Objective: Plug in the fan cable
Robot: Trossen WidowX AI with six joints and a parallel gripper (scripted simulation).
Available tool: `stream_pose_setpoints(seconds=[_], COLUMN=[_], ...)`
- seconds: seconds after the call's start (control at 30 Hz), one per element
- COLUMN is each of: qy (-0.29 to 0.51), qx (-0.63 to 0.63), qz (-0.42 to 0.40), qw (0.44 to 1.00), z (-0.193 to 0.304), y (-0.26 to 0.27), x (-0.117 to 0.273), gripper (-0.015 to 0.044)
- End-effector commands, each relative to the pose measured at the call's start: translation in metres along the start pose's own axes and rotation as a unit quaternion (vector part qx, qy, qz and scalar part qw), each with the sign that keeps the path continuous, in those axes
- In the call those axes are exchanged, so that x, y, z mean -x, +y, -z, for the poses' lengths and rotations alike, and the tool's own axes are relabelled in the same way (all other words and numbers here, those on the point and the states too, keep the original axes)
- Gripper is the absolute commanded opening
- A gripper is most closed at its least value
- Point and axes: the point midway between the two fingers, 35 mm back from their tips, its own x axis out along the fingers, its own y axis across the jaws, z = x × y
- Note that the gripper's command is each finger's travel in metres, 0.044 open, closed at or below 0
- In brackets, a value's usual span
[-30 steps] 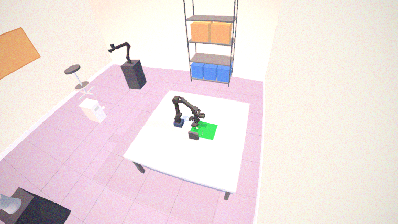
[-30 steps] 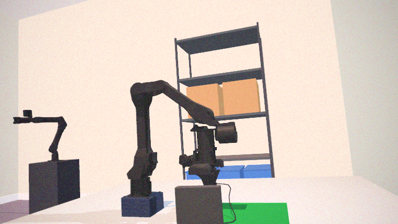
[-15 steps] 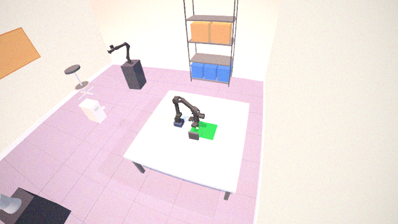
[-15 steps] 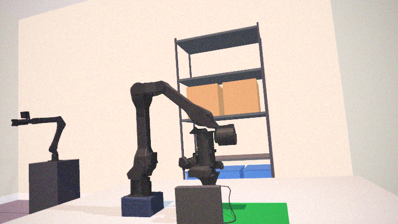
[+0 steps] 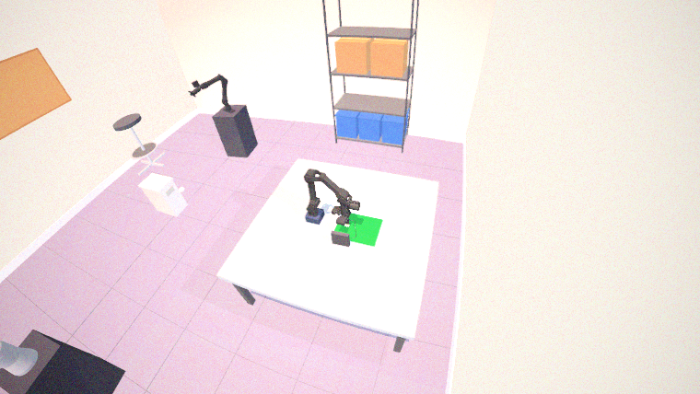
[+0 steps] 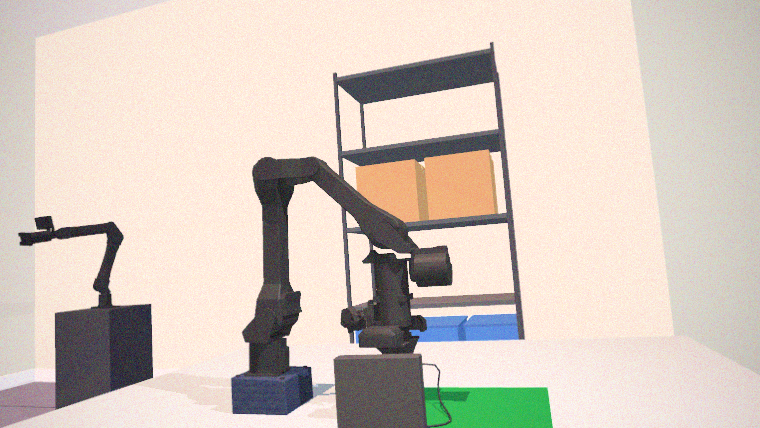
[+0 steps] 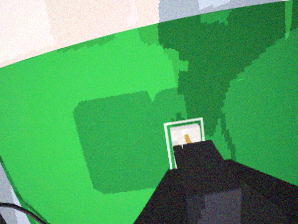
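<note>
The plug [image 7: 200, 156] is dark and sits tight between the fingers of the gripper [image 7: 202, 183], which is clamped on it. In the wrist view the plug hangs right over the header [image 7: 184, 137], a small white box with yellow pins inside. The plug covers the near part of the header. I cannot tell if the plug touches the header or is a bit above it.

The header stands on the board [image 7: 80, 129], which is bright green and flat. A darker green square [image 7: 120, 143] lies on the board just beside the header. The board lies on the white desk [image 5: 343, 288].

A thin black cable [image 6: 439, 388] runs from under the gripper down to the board. It also shows in the low left corner of the wrist view. The fan [image 6: 380, 390] is a gray box that stands upright on the desk, right at the edge of the board and in front of the gripper in the side view.

The arm [image 6: 329, 186] rises from a blue base [image 6: 271, 390] on the desk, bends over at the top, and points the gripper straight down over the board.

Behind the desk stands a tall shelf [image 6: 502, 175] with orange boxes [image 6: 425, 186] and blue boxes [image 5: 369, 126]. A second arm [image 6: 85, 239] sits on a dark stand [image 6: 101, 345] off to the side, well apart from the desk.
</note>
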Motion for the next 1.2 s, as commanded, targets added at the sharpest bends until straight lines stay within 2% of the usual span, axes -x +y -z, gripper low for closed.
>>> stream_pose_setpoints(seconds=[0.0, 1.17], qy=[0.001, 0.001], qx=[-0.002, -0.003], qz=[0.002, 0.002], qw=[1.0, 1.0], z=[0.0015, 0.0015], y=[-0.0008, -0.0006], x=[-0.0002, -0.0058], gripper=[0.0, 0.0])
